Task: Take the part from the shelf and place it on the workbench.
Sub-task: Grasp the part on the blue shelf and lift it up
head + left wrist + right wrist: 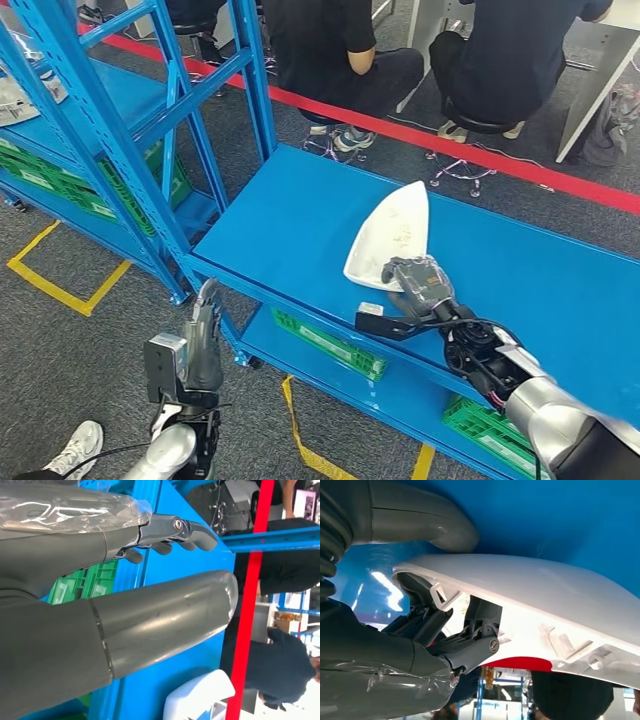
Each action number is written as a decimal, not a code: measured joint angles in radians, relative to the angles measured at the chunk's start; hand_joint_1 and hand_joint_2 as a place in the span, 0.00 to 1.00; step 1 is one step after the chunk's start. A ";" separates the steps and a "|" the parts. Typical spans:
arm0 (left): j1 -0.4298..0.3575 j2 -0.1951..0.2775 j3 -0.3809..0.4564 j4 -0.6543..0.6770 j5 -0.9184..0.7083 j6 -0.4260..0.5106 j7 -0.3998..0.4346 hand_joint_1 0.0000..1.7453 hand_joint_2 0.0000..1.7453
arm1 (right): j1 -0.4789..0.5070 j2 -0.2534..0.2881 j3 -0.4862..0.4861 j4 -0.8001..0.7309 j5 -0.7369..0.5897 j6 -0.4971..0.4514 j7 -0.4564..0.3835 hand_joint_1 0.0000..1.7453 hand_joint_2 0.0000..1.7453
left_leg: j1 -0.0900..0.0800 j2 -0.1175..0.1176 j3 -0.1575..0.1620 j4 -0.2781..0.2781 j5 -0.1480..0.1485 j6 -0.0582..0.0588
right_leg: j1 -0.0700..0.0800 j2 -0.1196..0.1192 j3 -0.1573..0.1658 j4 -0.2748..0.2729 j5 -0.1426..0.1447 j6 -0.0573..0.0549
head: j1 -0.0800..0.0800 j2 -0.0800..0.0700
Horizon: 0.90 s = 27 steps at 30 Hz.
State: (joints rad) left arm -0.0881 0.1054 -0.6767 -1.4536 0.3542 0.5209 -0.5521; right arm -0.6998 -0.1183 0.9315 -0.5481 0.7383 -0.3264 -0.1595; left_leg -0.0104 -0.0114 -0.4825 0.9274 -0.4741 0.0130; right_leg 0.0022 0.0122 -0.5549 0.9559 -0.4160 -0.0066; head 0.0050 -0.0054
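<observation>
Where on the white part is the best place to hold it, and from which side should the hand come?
At its wide near edge, coming from the robot's side. The white part tapers to a far point, and its thin shell lets fingers go inside and a thumb outside, as the right hand grips it now.

people: two in dark clothes (340, 50) are sitting on stools beyond the right hand
red tape line (453, 145): stretched in the air between them and the hand
green crates (332, 345): lying below the right hand
yellow floor tape (60, 290): showing left of the left hand
white shoe (75, 448): standing just beside the left arm
</observation>
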 joint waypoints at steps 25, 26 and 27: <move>0.003 0.009 0.000 0.000 0.002 0.027 -0.006 0.00 0.25 | 0.314 -0.062 -0.204 -0.874 -0.289 -0.119 0.056 1.00 1.00 | 0.000 0.000 -0.004 0.000 0.000 0.000 | 0.000 0.001 -0.004 0.000 0.000 0.000 | 0.000 0.000; -0.001 0.008 0.000 0.000 0.001 0.021 -0.005 0.00 0.50 | 0.327 -0.064 -0.213 -0.909 -0.292 -0.121 0.051 1.00 1.00 | 0.000 0.000 -0.004 0.000 0.000 0.000 | 0.000 0.001 -0.004 0.000 0.000 0.000 | 0.000 0.000; -0.005 0.007 0.000 0.000 0.000 0.017 -0.004 0.00 0.75 | 0.339 -0.066 -0.220 -0.942 -0.294 -0.122 0.047 1.00 1.00 | 0.000 0.000 -0.004 0.000 0.000 0.000 | 0.000 0.001 -0.004 0.000 0.000 0.000 | 0.000 0.000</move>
State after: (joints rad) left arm -0.0932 0.1128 -0.6767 -1.4531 0.3539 0.5378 -0.5565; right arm -0.3612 -0.1841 0.7110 -1.4902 0.4444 -0.4479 -0.1121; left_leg -0.0103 -0.0110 -0.4862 0.9273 -0.4741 0.0129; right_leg 0.0023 0.0131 -0.5590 0.9561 -0.4161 -0.0067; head 0.0052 -0.0053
